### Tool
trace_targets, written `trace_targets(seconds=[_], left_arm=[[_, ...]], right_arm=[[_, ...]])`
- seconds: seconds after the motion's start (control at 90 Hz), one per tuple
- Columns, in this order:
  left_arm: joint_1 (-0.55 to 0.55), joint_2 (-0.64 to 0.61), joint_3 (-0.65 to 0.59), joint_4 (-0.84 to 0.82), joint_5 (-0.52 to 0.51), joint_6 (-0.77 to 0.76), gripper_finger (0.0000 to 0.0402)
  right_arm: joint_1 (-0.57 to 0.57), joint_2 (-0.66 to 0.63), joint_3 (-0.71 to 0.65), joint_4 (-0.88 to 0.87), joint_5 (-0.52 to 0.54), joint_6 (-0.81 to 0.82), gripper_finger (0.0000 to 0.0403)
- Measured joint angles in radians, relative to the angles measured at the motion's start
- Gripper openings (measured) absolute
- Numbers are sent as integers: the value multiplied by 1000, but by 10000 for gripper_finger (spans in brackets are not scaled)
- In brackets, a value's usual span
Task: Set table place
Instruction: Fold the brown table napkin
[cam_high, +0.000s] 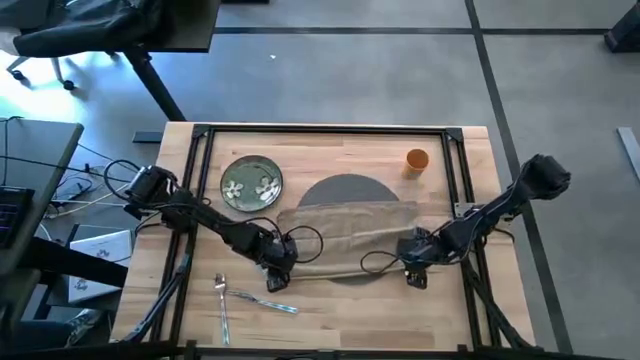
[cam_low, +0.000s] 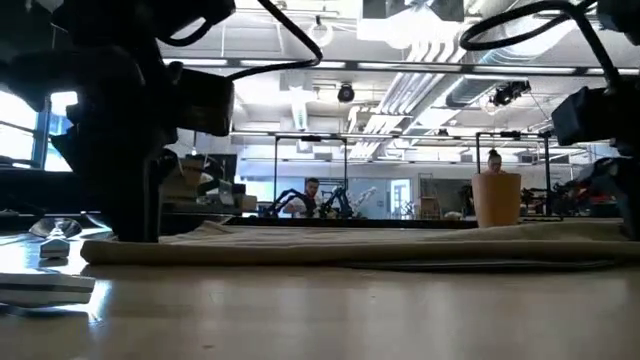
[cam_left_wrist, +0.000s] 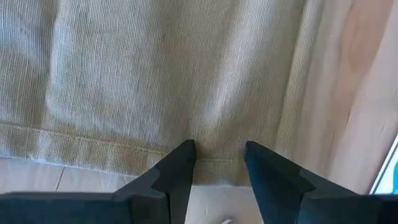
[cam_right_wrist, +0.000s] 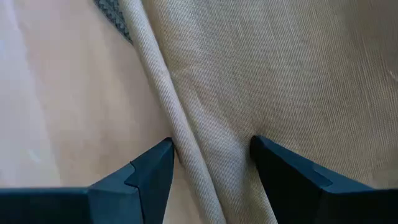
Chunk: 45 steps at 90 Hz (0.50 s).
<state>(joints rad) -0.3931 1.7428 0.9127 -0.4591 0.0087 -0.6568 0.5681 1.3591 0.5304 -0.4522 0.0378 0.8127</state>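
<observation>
The beige napkin (cam_high: 345, 232) lies spread flat over the near half of the round grey mat (cam_high: 345, 186), on the table (cam_high: 340, 330). My left gripper (cam_high: 280, 268) is down at the napkin's near left corner, open, its tips astride the hemmed edge (cam_left_wrist: 217, 163). At the near right corner my right gripper (cam_high: 415, 268) is open and astride a long fold (cam_right_wrist: 186, 143). The green floral plate (cam_high: 252, 185) sits far left of the mat. At the far right the orange cup (cam_high: 417, 160) stands upright. My left gripper points down with both open fingertips (cam_left_wrist: 185, 152) on the napkin's near hem (cam_left_wrist: 214, 160), a short stretch of hem between them. The cloth lies flat on the table. My right gripper points down with open fingertips (cam_right_wrist: 166, 149) on the napkin, either side of the folded near edge at the right corner. The cloth lies flat.
Metal cutlery (cam_high: 224, 298) lies loose at the near left, a second piece (cam_high: 272, 303) beside it. The black rail frame (cam_high: 200, 170) runs around the tabletop. Bare wood shows along the near edge and at the far middle.
</observation>
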Motion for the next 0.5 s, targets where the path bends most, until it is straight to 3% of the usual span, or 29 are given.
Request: trace_targets(seconds=[0.211,0.5], left_arm=[[-3,-31,16,-37,12,34,121],[-7,-169,40,-50,-3,72,117]], right_arm=[[8,-5,45,-67,-31,17,204],[17,-40,182,-189,-5,-107,204]])
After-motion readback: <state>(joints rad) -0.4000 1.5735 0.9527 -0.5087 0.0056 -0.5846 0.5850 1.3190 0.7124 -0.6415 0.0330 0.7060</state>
